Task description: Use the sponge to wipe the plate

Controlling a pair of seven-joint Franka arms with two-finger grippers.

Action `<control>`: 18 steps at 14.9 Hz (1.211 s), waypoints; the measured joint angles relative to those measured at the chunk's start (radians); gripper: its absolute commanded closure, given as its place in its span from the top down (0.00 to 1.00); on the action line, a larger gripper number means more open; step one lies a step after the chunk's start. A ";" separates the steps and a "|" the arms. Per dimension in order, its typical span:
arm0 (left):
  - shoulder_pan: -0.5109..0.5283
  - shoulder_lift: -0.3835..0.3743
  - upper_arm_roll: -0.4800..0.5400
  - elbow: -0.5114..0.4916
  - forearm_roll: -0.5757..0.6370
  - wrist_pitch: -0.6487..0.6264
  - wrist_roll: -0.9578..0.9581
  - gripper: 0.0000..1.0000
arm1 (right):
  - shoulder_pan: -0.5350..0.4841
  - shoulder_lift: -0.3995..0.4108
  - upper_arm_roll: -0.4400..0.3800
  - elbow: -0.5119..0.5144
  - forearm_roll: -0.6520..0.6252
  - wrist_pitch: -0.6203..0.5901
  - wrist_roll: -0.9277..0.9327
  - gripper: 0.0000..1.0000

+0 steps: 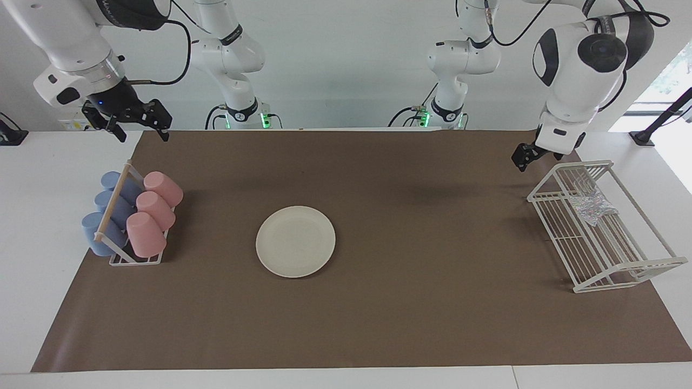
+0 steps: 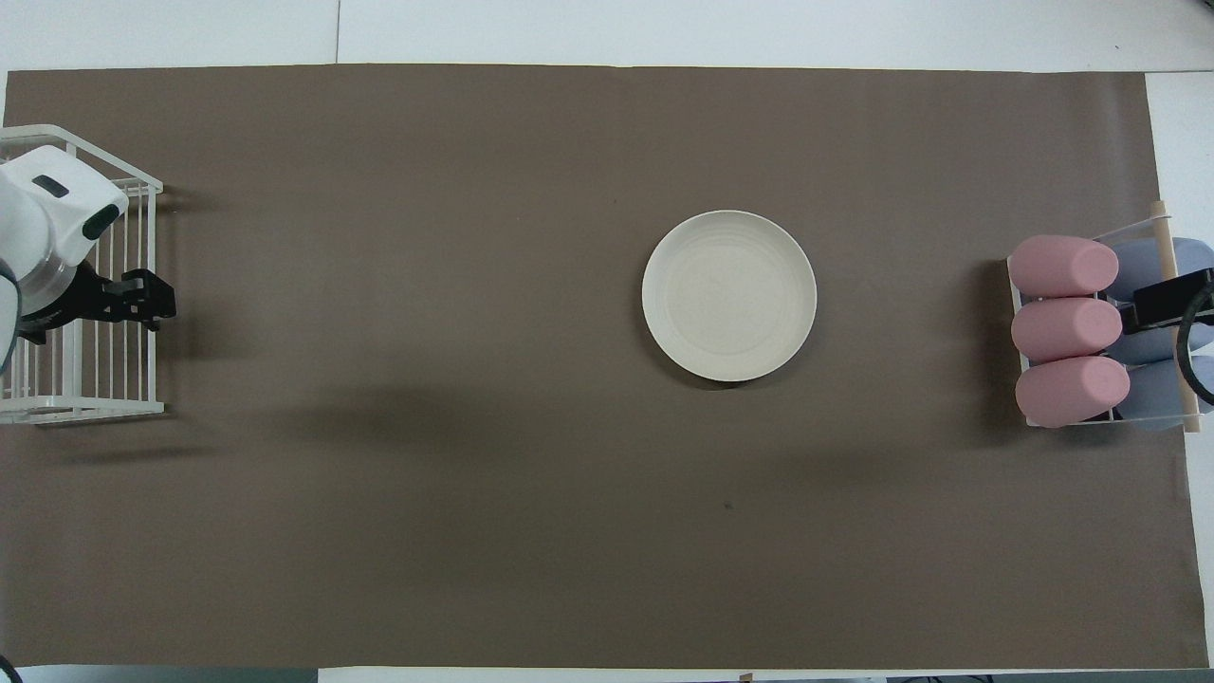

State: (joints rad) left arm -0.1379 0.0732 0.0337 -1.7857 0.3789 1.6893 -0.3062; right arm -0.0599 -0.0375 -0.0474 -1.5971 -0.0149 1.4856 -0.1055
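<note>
The cream-white plate (image 1: 295,241) (image 2: 729,295) lies flat on the brown mat, mid-table, with nothing on it. The speckled silvery sponge (image 1: 592,208) rests inside the white wire rack (image 1: 627,274) at the left arm's end of the table. In the overhead view the left arm's wrist covers the sponge. My left gripper (image 1: 523,158) (image 2: 155,300) hangs open and empty in the air, beside the rack's corner that is closest to the robots. My right gripper (image 1: 143,132) (image 2: 1152,304) waits open and empty, high above the cup rack (image 1: 130,254).
The cup rack (image 2: 1091,417) holds three pink cups (image 1: 154,213) and several blue cups (image 1: 105,216) at the right arm's end. The wire rack (image 2: 85,410) stands tilted on the mat's edge. A brown mat (image 1: 432,302) covers most of the table.
</note>
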 measured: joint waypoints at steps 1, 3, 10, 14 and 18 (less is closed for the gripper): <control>-0.001 0.034 0.000 0.000 0.057 0.019 -0.013 1.00 | 0.000 0.000 0.000 0.000 0.000 0.000 0.000 1.00; -0.001 0.095 -0.001 0.000 0.173 0.041 -0.026 1.00 | 0.000 0.000 0.000 0.000 0.000 0.000 0.000 1.00; -0.012 0.249 -0.001 0.062 0.427 0.036 -0.061 1.00 | 0.000 0.000 0.000 0.000 0.000 0.000 0.000 1.00; -0.013 0.269 0.001 0.087 0.443 0.025 -0.062 0.57 | 0.000 0.000 0.000 0.000 0.000 0.000 0.000 1.00; -0.013 0.269 0.002 0.097 0.444 0.002 -0.062 0.01 | 0.000 0.000 0.000 0.000 0.000 0.000 0.000 1.00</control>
State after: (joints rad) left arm -0.1509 0.3419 0.0353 -1.6887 0.8224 1.6910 -0.3683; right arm -0.0598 -0.0375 -0.0474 -1.5971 -0.0149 1.4856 -0.1055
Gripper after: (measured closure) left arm 0.458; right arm 0.000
